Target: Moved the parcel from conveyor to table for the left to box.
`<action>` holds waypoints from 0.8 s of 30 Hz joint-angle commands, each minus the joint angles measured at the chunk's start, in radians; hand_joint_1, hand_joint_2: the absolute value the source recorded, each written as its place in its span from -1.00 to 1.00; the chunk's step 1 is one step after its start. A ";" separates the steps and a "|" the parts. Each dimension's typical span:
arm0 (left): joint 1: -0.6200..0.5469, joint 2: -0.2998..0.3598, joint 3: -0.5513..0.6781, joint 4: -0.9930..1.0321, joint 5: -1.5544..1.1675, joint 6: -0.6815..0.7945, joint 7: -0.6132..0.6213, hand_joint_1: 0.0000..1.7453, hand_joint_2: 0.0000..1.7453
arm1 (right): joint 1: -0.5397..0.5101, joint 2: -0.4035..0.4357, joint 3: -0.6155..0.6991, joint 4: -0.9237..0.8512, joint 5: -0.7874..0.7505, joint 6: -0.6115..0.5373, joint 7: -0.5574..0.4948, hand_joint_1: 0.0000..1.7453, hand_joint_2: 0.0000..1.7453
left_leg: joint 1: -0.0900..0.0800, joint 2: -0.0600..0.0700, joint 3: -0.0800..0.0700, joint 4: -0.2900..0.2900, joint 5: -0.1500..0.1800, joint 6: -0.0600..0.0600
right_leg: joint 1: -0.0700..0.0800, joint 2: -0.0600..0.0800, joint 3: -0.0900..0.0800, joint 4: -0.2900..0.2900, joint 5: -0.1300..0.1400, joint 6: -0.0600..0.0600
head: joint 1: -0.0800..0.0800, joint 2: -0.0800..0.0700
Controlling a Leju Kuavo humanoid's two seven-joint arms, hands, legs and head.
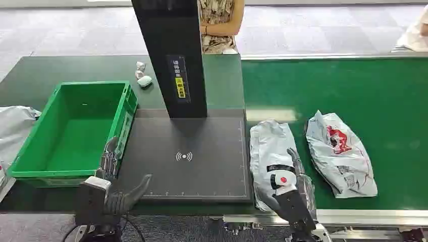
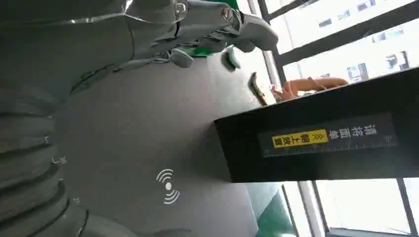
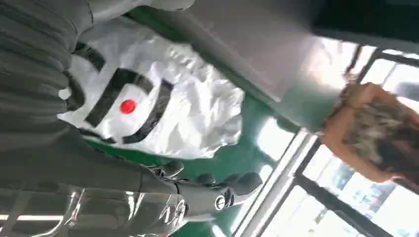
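Observation:
A grey-white parcel (image 1: 270, 146) with a black, white and red label lies on the green conveyor (image 1: 353, 85), right beside the dark scanner table (image 1: 202, 146). My right hand (image 1: 290, 189) hovers at the parcel's near end, thumb on one side and fingers (image 1: 297, 164) stretched along the other, not clenched. In the right wrist view the parcel (image 3: 173, 103) lies flat between my thumb and the extended fingers (image 3: 212, 192) of my right hand (image 3: 123, 192). My left hand (image 1: 113, 184) is open and holds nothing, at the table's front edge next to the green box (image 1: 91, 85). Its fingers (image 2: 207, 29) reach over the pad (image 2: 148, 148).
A second parcel (image 1: 340, 151) with red print lies further right on the belt. A black column (image 1: 169, 50) rises behind the pad. Small white items (image 1: 141, 73) sit behind the box, a grey bag (image 1: 15, 126) at far left. A person (image 1: 219, 25) stands beyond the table.

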 commanded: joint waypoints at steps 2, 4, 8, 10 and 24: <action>-0.004 0.016 0.023 0.035 0.026 -0.026 0.001 -1.00 1.00 | -0.018 -0.097 -0.051 0.092 0.248 0.237 0.245 -1.00 1.00 | 0.000 -0.001 0.003 -0.002 0.000 0.001 | 0.000 -0.001 0.003 -0.002 0.000 0.001 | 0.000 0.000; -0.016 0.023 0.017 0.053 0.040 -0.037 0.000 -1.00 1.00 | -0.022 -0.121 -0.056 0.115 0.241 0.313 0.264 -1.00 1.00 | 0.000 -0.002 0.003 -0.002 0.000 0.001 | 0.000 -0.002 0.004 -0.003 0.000 0.001 | 0.000 0.000; -0.052 0.034 0.007 0.104 0.067 -0.056 -0.009 -1.00 1.00 | -0.056 -0.199 -0.062 0.226 0.228 0.390 0.234 -1.00 1.00 | 0.000 -0.002 0.006 -0.005 0.001 0.001 | 0.000 -0.002 0.007 -0.006 0.001 0.001 | 0.000 0.000; -0.059 0.035 0.004 0.110 0.071 -0.059 -0.013 -1.00 1.00 | -0.069 -0.218 -0.047 0.276 0.288 0.363 0.230 -1.00 1.00 | 0.000 -0.002 0.004 -0.002 0.001 0.001 | 0.000 -0.002 0.004 -0.003 0.000 0.001 | 0.000 0.000; -0.066 0.057 -0.005 0.127 0.093 -0.057 -0.014 -1.00 1.00 | -0.116 -0.257 0.058 0.404 0.385 0.335 0.300 -1.00 1.00 | 0.000 0.000 0.005 -0.003 0.000 0.001 | 0.000 0.000 0.005 -0.004 0.001 0.001 | 0.000 0.000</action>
